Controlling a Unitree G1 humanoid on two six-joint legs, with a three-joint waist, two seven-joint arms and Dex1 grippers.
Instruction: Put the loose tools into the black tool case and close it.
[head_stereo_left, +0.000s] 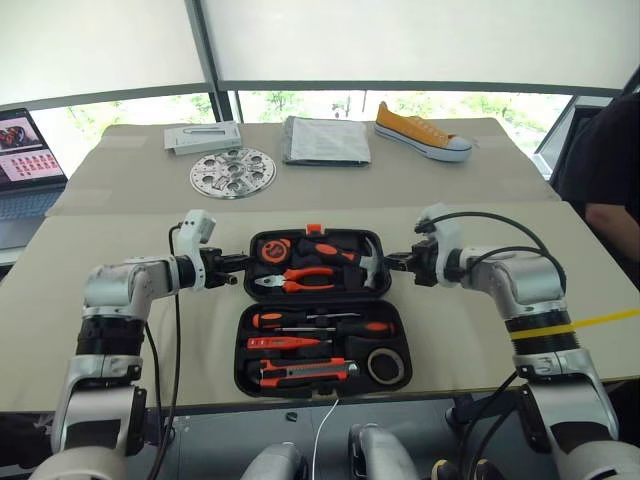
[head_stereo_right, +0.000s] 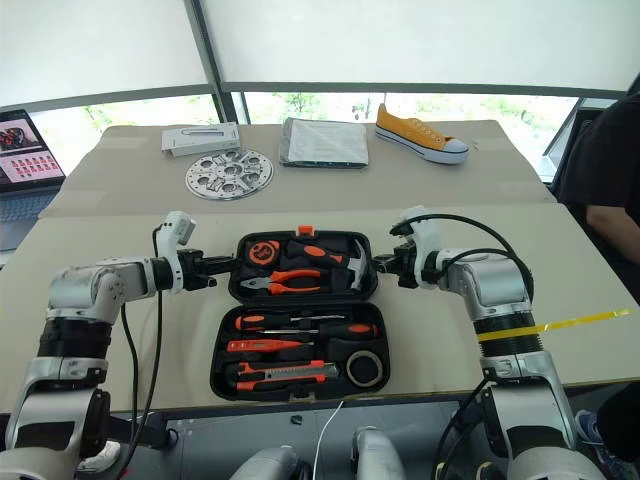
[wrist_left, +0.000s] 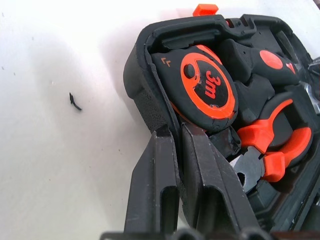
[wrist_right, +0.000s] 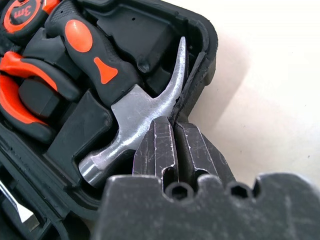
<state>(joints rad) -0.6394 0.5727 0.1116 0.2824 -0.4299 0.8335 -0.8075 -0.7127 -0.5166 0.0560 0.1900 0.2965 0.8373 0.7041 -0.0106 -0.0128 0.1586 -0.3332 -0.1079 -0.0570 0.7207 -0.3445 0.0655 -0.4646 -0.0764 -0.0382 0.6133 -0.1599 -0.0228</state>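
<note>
The black tool case (head_stereo_left: 241, 348) lies open in the middle of the near table, with its orange latch (head_stereo_left: 314, 229) on the far edge. The near half holds two black-and-orange screwdrivers (head_stereo_left: 300, 319) (head_stereo_left: 357, 327), a slim orange screwdriver (head_stereo_left: 285, 343), a utility knife (head_stereo_left: 305, 373) and a tape roll (head_stereo_left: 385, 365). Tape measure (wrist_left: 207, 87), pliers (head_stereo_left: 300, 281) and hammer (wrist_right: 131, 111) sit in the far half. My left gripper (head_stereo_left: 240, 266) is shut on the far half's left rim beside the tape measure. My right gripper (head_stereo_left: 392, 263) is shut on its right rim by the hammer head.
On the far table lie a yellow shoe (head_stereo_left: 422, 132), a folded grey sheet (head_stereo_left: 325, 140), a round metal disc (head_stereo_left: 232, 172) and a grey flat box (head_stereo_left: 203, 137). A laptop (head_stereo_left: 28, 150) stands at the far left. A person (head_stereo_left: 610, 170) is at the right edge.
</note>
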